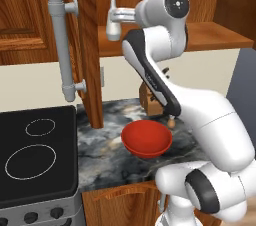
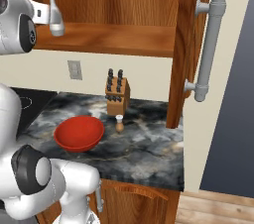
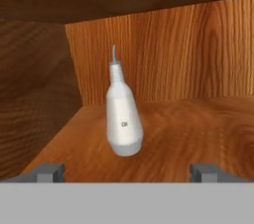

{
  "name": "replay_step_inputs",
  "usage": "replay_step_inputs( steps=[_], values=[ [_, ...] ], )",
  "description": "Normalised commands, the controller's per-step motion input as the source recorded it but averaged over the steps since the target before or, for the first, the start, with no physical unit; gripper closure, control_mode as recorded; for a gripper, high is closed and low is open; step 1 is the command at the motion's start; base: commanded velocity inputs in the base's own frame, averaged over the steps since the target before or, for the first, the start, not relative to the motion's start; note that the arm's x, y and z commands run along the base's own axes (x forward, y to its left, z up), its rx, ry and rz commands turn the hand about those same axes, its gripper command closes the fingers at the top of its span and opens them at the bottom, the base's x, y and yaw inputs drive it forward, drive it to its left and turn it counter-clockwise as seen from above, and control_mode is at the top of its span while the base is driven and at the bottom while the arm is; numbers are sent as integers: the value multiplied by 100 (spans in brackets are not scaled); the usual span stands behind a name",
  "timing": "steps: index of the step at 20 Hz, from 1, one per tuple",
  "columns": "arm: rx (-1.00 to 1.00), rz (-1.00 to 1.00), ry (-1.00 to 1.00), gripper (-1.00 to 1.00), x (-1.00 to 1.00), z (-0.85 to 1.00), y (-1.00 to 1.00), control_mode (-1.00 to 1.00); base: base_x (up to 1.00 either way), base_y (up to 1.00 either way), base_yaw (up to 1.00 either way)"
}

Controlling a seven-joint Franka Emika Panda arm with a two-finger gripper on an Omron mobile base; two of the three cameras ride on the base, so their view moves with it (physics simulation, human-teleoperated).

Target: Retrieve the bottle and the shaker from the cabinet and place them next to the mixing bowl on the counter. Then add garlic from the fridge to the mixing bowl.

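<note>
1. Hand view: the bottle [image 3: 122, 119] stood upright near the left rear corner of the cabinet shelf [image 3: 198, 129], not yet fetched.
2. A shaker [image 2: 119, 124] stood mid-counter beside the mixing bowl [image 2: 78, 133]; garlic remained to add.
3. The gripper [image 3: 128, 172] was fully open, holding nothing, short of the bottle.

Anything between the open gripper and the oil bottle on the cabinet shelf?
Nothing: in the hand view only bare wooden shelf lies between the gripper and the upright bottle.

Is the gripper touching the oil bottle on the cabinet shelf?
Apart. In the hand view the bottle stands beyond the open gripper, shelf wood visible between them.
</note>
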Motion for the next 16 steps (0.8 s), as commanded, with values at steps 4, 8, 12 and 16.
replay_step_inputs(
  steps=[4, 8, 12, 16],
  values=[
    [-8, 0, 4, -100, 25, 13, 0, -100, 0, 0, 0],
    [0, 0, 0, -100, 14, 0, 0, -100, 0, 0, 0],
    [0, 0, 0, -100, 25, 0, 0, -100, 0, 0, 0],
    [0, 0, 0, -100, 27, 0, 6, -100, 0, 0, 0]
  ],
)
